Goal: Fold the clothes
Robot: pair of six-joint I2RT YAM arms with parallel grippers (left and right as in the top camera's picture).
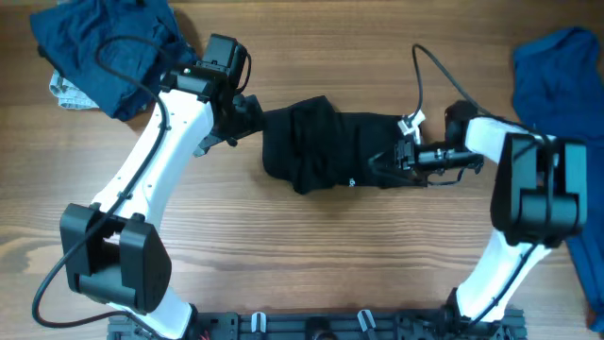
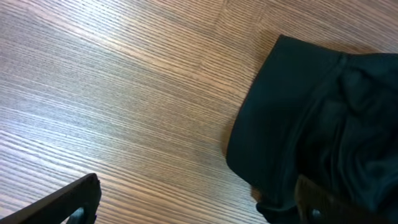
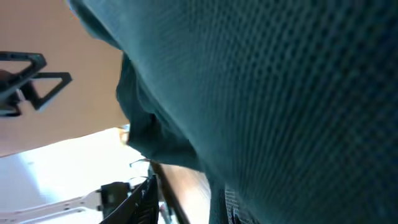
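Overhead view is showing the black garment (image 1: 326, 142) lying bunched at the middle of the tabletop (image 1: 311, 255), with the left gripper (image 1: 247, 118) meeting its left end and the right gripper (image 1: 392, 159) its right end, probably positioning to stretch it flat. Left jaws are standing spread, one side over bare wood and the other at the cloth edge. Right jaws are sitting close in at the fabric, part open.
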